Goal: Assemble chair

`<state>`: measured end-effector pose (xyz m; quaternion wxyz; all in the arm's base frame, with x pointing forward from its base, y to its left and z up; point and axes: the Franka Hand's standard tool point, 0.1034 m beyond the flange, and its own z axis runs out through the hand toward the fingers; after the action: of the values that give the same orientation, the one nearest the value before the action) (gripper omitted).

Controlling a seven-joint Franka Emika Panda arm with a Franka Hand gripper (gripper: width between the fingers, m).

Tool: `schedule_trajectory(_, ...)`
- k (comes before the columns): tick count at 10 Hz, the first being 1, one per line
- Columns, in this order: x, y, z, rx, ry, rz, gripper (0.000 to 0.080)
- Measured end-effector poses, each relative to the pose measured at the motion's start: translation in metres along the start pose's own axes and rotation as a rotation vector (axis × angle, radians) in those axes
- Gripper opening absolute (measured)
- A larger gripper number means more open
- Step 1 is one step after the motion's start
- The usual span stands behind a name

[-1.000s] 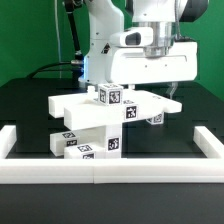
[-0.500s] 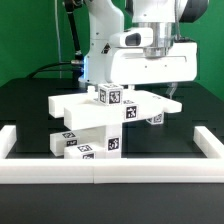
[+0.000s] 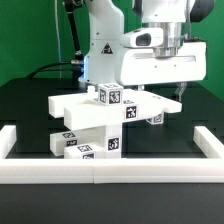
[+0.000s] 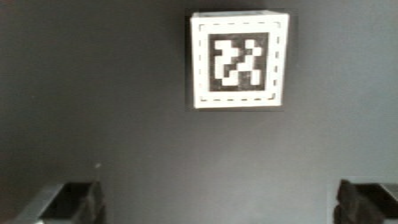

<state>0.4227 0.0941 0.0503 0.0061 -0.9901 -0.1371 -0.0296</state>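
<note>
The white chair parts (image 3: 92, 118) lie bunched at the middle of the black table: flat panels stacked crosswise, a tagged cube (image 3: 110, 96) on top, and tagged blocks (image 3: 85, 146) at the front. A small tagged piece (image 3: 155, 118) lies at their right end. My gripper (image 3: 181, 93) hangs above the table, just behind the right end of the parts and touching none. In the wrist view my gripper (image 4: 217, 205) is open and empty, with the two fingertips (image 4: 71, 200) far apart over bare black table. A white rectangle with one tag (image 4: 238, 62) lies beyond them.
A long white border rail (image 3: 100, 172) runs along the table's front, with side rails running back at the exterior view's left (image 3: 8, 140) and right (image 3: 212, 140). The arm's white body (image 3: 150, 60) stands behind the parts. A green curtain (image 3: 30, 40) hangs behind.
The arm and gripper have shifted a little toward the exterior view's right. The chair parts have not moved.
</note>
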Motion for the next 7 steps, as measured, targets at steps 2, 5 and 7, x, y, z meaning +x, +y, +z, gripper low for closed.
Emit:
schedule_trajectory(2, -0.001, 0.001, 0.0, -0.001, 0.0, 0.0, 0.0649)
schedule_trajectory(5, -0.014, -0.004, 0.005, 0.0, -0.02, 0.001, 0.0649)
schedule_trajectory(7, -0.015, -0.004, 0.007, -0.001, -0.024, -0.001, 0.0649)
